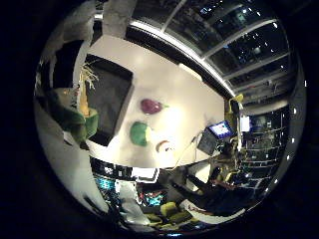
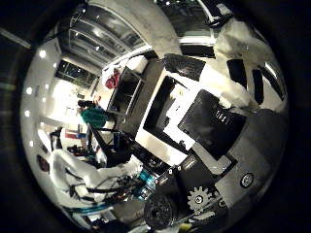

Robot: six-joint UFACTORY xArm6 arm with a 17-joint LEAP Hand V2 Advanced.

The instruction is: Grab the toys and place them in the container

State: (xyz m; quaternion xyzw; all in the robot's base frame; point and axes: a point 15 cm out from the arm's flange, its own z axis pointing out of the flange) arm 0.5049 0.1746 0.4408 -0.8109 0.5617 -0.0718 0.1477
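Note:
In the little finger side palm view a white table lies well below the palm. On it stands a dark square container. A purple toy lies on the table beside the container. A green toy lies a little further from it. A yellow toy with pale strands is held up at the container's other side. In the thumb side palm view my hand reaches in with its white and black fingers straight and the yellow toy between them. It is high above the table and away from the other toys.
The larger green object is the husk of the yellow toy in my hand. A small white object lies near the green toy. A lit screen stands past the table's end. Yellow-green items lie off the table.

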